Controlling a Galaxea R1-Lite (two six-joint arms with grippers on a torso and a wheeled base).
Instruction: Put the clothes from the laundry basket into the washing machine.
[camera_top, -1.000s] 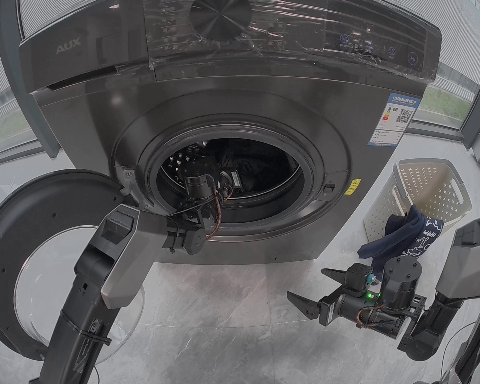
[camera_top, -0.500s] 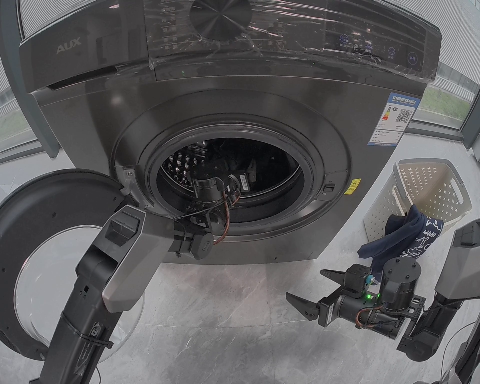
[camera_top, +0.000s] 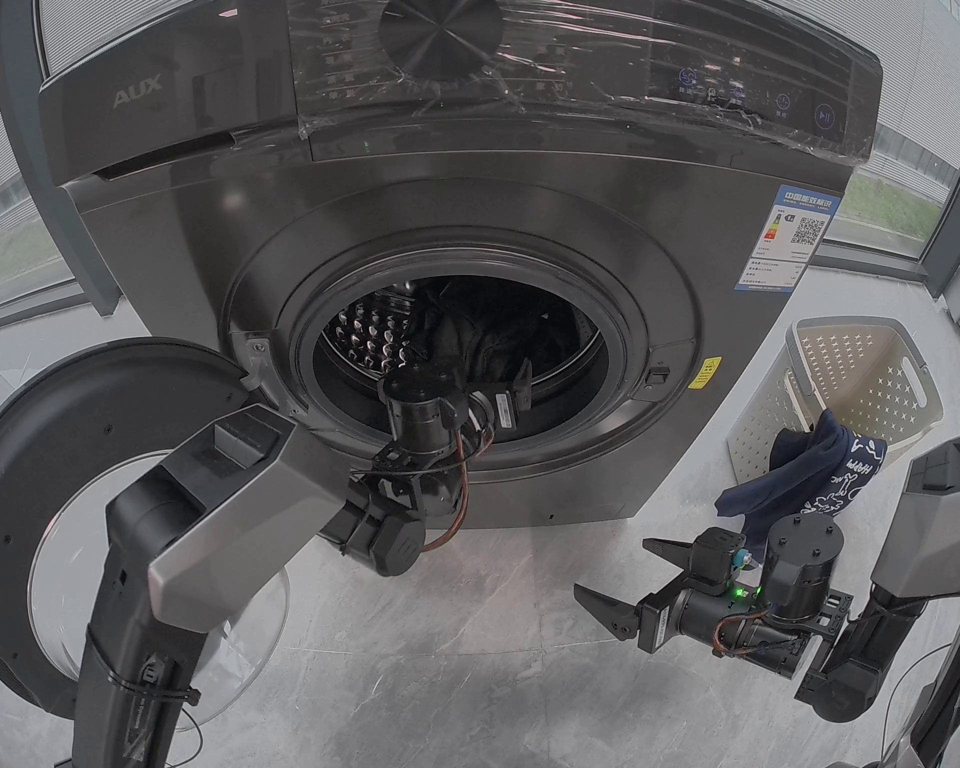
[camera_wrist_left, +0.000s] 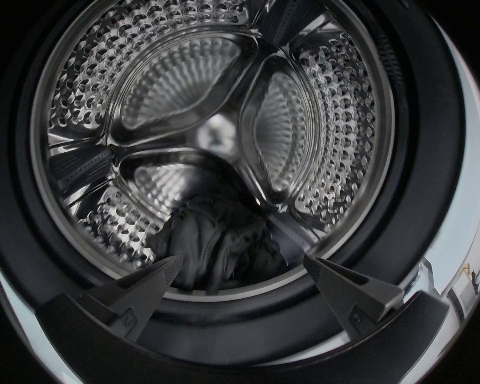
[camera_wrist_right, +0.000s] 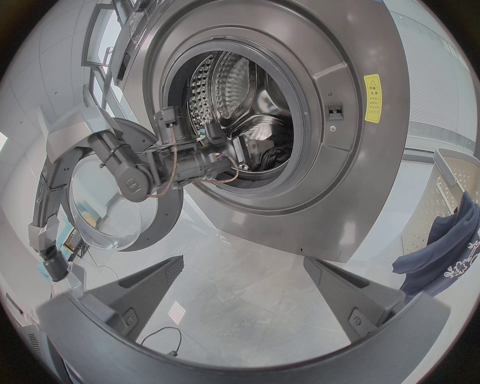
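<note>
A heap of dark clothes (camera_wrist_left: 215, 245) lies at the bottom of the washing machine's steel drum (camera_wrist_left: 325, 125). My left gripper (camera_wrist_left: 242, 258) is open and empty at the drum's mouth, just short of the heap. From the head it sits at the opening's lower rim (camera_top: 512, 385), with the dark clothes (camera_top: 490, 335) behind it. A navy printed garment (camera_top: 810, 475) hangs over the rim of the white laundry basket (camera_top: 870, 380) to the machine's right. My right gripper (camera_top: 630, 580) hangs open and empty low over the floor, in front of the basket.
The round door (camera_top: 110, 500) is swung fully open on the machine's left. Grey tiled floor (camera_top: 480, 640) spreads in front of the machine. The basket (camera_wrist_right: 450, 175) stands upright beside the machine's right side, next to a window.
My left arm has drawn back from inside the drum to its lower rim, uncovering the dark clothes. The right arm has kept still.
</note>
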